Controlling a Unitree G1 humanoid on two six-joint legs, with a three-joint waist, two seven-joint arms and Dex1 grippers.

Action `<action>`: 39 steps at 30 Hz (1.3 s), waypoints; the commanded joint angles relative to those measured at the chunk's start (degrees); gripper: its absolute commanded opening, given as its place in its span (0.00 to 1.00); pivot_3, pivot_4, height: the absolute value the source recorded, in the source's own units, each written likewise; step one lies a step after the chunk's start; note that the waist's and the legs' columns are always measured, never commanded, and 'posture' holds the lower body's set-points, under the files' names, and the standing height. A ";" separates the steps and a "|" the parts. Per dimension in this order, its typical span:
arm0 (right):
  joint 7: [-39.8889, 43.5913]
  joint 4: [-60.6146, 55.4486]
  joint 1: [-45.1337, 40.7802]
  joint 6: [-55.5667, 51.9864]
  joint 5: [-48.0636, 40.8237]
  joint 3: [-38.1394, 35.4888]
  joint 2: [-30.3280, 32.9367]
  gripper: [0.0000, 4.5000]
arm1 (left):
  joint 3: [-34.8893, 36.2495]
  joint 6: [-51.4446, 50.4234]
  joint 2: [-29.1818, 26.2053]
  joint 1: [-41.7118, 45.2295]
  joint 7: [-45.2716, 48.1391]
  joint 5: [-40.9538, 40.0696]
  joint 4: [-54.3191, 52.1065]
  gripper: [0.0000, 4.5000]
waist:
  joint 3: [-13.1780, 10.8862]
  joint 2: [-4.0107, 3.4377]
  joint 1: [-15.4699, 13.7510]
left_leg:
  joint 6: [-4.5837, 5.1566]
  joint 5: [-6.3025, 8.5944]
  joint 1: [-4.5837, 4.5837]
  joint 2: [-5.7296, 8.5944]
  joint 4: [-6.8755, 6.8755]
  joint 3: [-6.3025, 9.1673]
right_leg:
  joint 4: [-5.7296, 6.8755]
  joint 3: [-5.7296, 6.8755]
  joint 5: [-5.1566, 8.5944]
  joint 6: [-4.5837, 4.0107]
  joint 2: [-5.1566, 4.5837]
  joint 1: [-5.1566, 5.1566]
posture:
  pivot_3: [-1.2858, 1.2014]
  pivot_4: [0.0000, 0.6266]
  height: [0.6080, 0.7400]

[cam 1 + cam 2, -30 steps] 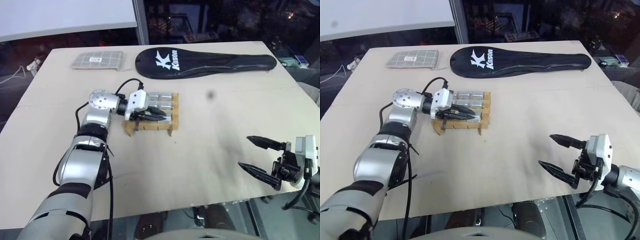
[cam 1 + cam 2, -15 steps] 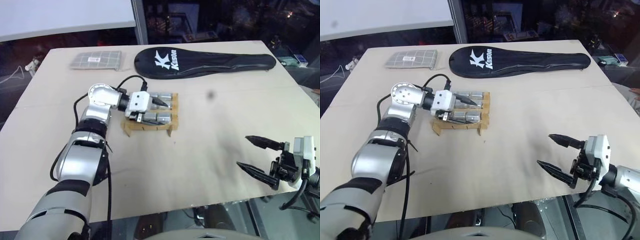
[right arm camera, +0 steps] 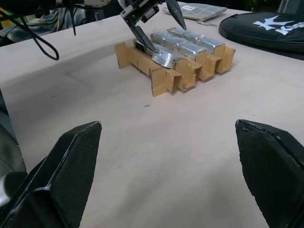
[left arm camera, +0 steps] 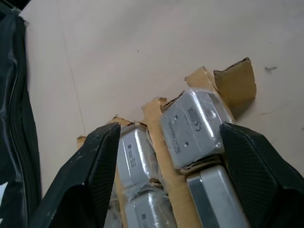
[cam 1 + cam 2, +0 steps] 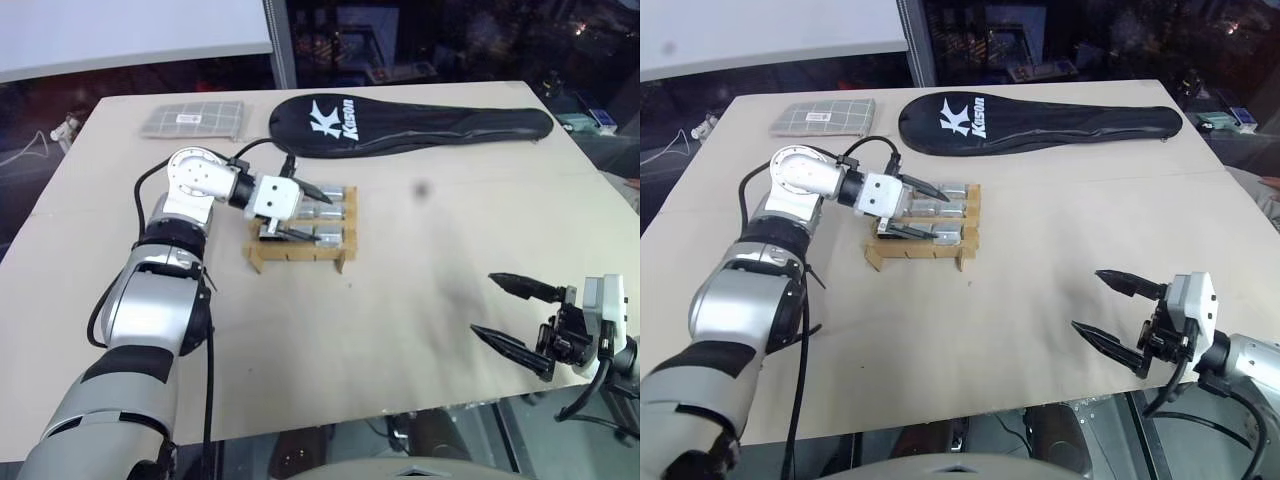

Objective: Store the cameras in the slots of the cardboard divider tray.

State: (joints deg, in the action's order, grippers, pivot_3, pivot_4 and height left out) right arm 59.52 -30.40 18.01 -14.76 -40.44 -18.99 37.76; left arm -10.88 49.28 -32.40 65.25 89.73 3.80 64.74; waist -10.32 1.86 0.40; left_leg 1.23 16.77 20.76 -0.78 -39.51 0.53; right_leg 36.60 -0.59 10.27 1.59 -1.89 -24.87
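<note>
left tool (image 5: 300, 211) now spread, above cameras (image 5: 325, 213)

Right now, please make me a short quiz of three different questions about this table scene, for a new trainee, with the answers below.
1. True or false: the left gripper hangs open over the cardboard divider tray.
2. Which item lies on the table farthest from the robot? A) a red toolbox B) the black racket cover C) a glass bottle
3. Fill in: the right gripper is open and holds ____.

Key: 1 true. 2 B. 3 nothing; it sits near the table's near edge, far from the cameras, which are in the tray slots.
</note>
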 commanded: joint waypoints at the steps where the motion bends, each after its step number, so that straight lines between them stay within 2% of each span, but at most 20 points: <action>1: -0.44 -1.35 0.30 1.28 -0.06 -0.54 -0.38 1.00 | -0.91 2.80 -0.71 1.40 -0.16 1.29 0.93 0.76 | 0.00 0.00 -0.01 | 0.00 0.00 -0.01 0.00 0.00 -0.01 | 0.00 0.00 0.00 0.00 0.00 0.00 | 0.52 0.24 1.00; 10: -0.84 -1.31 0.56 1.57 0.14 -0.37 -0.75 1.00 | -2.08 6.11 -0.98 3.71 -1.46 3.21 2.47 0.76 | 0.00 0.00 -0.02 | 0.00 0.00 0.01 -0.01 0.00 0.00 | 0.00 0.01 0.00 0.01 0.00 0.00 | 0.52 0.24 1.00; 15: -1.01 -1.26 0.33 1.66 0.28 -0.12 -0.88 1.00 | -0.61 3.36 -0.06 3.59 -2.09 1.35 2.66 0.76 | 0.00 0.00 -0.04 | 0.00 0.00 0.00 -0.01 0.00 0.01 | 0.00 0.01 0.01 0.02 0.00 0.00 | 0.52 0.24 1.00; 17: -1.14 -1.38 0.28 1.67 0.28 -0.03 -0.90 1.00 | 2.39 -2.96 0.74 3.30 -0.37 -2.89 2.41 0.76 | -0.01 0.01 -0.11 | 0.00 0.00 0.01 -0.01 0.00 0.01 | 0.00 0.02 0.02 0.02 0.00 0.00 | 0.52 0.24 1.00; 21: -2.27 -2.39 -0.54 1.24 0.12 0.39 -0.97 1.00 | 9.34 -27.98 0.31 2.39 2.71 -14.00 -1.35 0.76 | -0.01 0.01 0.20 | 0.00 0.00 0.02 -0.01 0.00 0.03 | 0.00 0.04 0.02 0.03 0.00 -0.01 | 0.52 0.24 1.00; 23: -3.45 -3.11 -1.79 0.80 0.09 1.27 -1.18 1.00 | 8.70 -38.14 -3.43 -0.39 2.77 -17.85 -6.23 0.76 | -0.02 0.00 0.77 | 0.01 0.00 0.03 -0.02 0.03 0.04 | 0.00 0.04 0.03 0.04 0.01 -0.03 | 0.52 0.24 1.00; 26: -4.95 -3.41 -3.92 0.35 0.80 3.25 -1.49 1.00 | 8.89 -48.18 -8.31 -5.22 2.77 -20.79 -13.73 0.76 | -0.02 -0.01 1.61 | 0.01 0.00 -0.02 -0.14 0.14 -0.09 | 0.02 -0.09 0.02 0.05 0.11 -0.11 | 0.52 0.24 1.00; 29: -7.67 -2.76 -8.48 0.05 3.46 7.18 -2.43 1.00 | 9.94 -53.54 -13.61 -11.61 2.67 -20.87 -21.46 0.76 | -0.03 0.00 1.84 | 0.00 0.00 0.03 -0.21 0.16 -0.12 | 0.10 -0.12 0.03 0.04 0.17 -0.27 | 0.52 0.24 1.00; 32: -13.13 -0.96 -15.95 -1.34 7.99 13.49 -5.86 1.00 | 13.98 -59.69 -16.60 -17.74 -1.79 -22.99 -29.65 0.76 | -0.04 0.01 1.87 | 0.00 0.00 -0.04 -0.32 0.18 -0.14 | 0.15 -0.30 0.03 0.03 0.27 -0.32 | 0.52 0.24 1.00; 35: -22.13 3.88 -25.53 -2.51 18.64 23.47 -12.73 1.00 | 20.13 -67.85 -18.17 -27.84 -9.12 -26.97 -43.88 0.76 | -0.03 0.03 1.62 | 0.00 0.00 0.01 -0.37 0.17 -0.16 | 0.15 -0.18 0.04 0.01 0.29 -0.35 | 0.52 0.24 1.00; 39: -25.17 8.57 -32.35 -3.83 24.22 30.21 -17.46 1.00 | 25.57 -75.74 -17.83 -37.23 -16.40 -31.45 -58.27 0.76 | -0.02 0.03 0.79 | -0.02 0.00 0.43 -0.38 0.19 -0.17 | 0.19 -0.20 0.02 0.00 0.21 -0.74 | 0.52 0.24 1.00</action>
State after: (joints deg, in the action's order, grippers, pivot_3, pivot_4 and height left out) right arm 36.30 -22.69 -11.68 -18.33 -18.83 8.99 21.80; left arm 10.58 -22.44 -49.82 30.72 77.18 -24.04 14.91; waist -10.34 1.89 1.19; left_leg 1.21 16.77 21.26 -1.17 -39.32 0.34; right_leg 36.78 -0.81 10.26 1.55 -1.68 -25.66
